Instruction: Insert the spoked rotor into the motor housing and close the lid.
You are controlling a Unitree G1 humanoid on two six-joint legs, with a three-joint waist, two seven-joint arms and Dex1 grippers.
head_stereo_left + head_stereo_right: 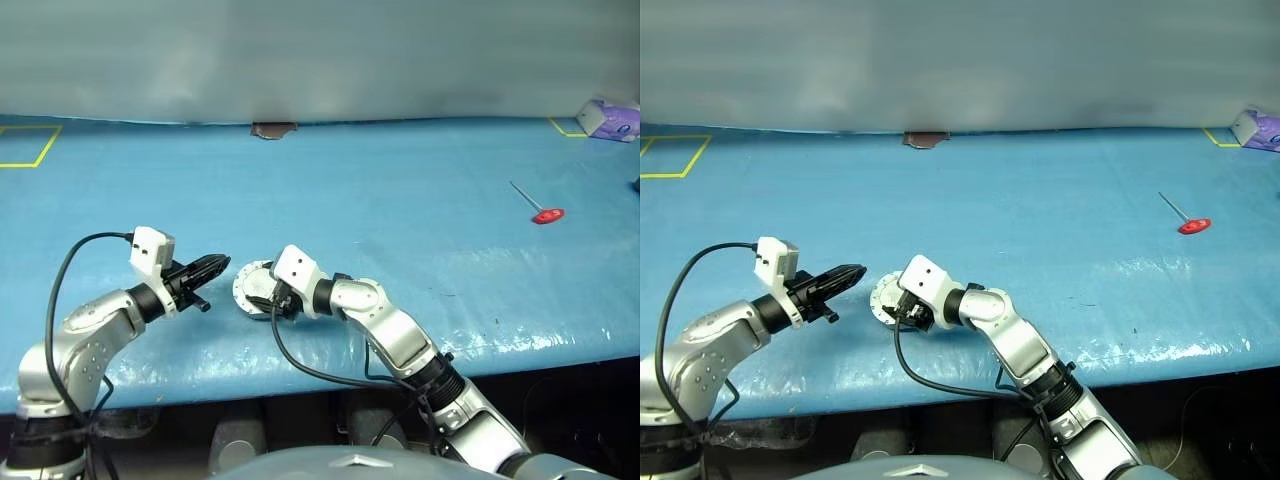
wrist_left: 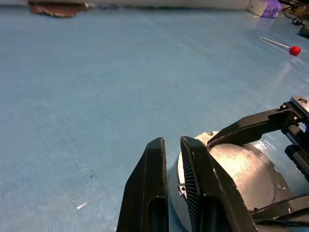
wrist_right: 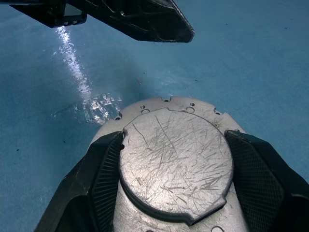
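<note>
Right gripper (image 3: pixel 169 193) clamps my closed housing (image 3: pixel 174 159); the nearly shut left gripper (image 1: pixel 222 264) could knock it askew.

Open blue table (image 1: pixel 380 190) is offered ahead and to both sides, broken only by a red-handled tool (image 1: pixel 546 214) far right and a purple box (image 1: pixel 610 120) at the far corner, while the near centre is blocked by the motor housing (image 1: pixel 252 288) clamped in the right gripper (image 1: pixel 270 297), with the shut left gripper (image 1: pixel 222 263) just beside it.
</note>
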